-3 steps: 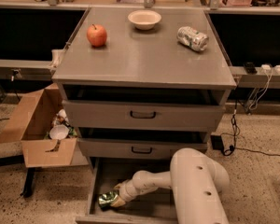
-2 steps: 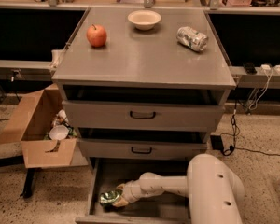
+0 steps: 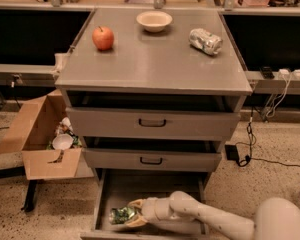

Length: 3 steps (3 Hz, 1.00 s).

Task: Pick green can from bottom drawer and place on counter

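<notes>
The green can [image 3: 121,214] lies on the floor of the open bottom drawer [image 3: 151,186], at its front left. My gripper [image 3: 131,213] reaches into the drawer from the right, its pale fingers on either side of the can's right end. The white arm [image 3: 210,219] stretches in from the lower right. The counter [image 3: 152,59] is the flat grey top of the cabinet, above the drawers.
On the counter stand a red apple [image 3: 103,37], a white bowl [image 3: 154,20] and a silver-white can [image 3: 205,40] lying on its side. An open cardboard box [image 3: 42,139] with rubbish sits on the floor left of the cabinet. Cables [image 3: 255,134] lie to the right.
The arm's bulky body has moved to the right and lower, out toward the frame's corner. The gripper stays at the green can in the bottom drawer.
</notes>
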{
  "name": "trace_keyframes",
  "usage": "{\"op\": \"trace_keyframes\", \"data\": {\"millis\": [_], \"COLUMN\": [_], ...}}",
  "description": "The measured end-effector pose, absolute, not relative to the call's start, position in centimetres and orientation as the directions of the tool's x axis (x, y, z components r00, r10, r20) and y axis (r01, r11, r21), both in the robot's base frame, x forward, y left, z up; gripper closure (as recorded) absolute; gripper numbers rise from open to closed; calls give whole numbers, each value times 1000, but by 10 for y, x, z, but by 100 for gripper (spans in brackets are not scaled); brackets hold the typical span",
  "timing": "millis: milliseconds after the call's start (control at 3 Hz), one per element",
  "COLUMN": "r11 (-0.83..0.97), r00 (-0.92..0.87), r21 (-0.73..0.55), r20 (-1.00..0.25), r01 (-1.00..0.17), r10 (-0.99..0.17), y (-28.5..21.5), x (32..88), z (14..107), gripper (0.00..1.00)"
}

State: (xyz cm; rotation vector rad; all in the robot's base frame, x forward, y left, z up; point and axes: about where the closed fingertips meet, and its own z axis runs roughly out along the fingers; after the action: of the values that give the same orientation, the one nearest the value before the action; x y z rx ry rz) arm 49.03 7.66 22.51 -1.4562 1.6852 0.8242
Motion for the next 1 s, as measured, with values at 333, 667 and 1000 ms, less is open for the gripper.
{"op": "trace_keyframes", "data": {"millis": [333, 667, 1000], "r11": [205, 205, 221], "r00": [-106, -106, -92], "r21": [1, 2, -13], "r20": [-859, -859, -884], "r01": [-979, -979, -975], "r10": [-502, -501, -459], "y": [47, 48, 45], "x": [492, 492, 488], "z": [224, 224, 244], "gripper": [100, 100, 100]}}
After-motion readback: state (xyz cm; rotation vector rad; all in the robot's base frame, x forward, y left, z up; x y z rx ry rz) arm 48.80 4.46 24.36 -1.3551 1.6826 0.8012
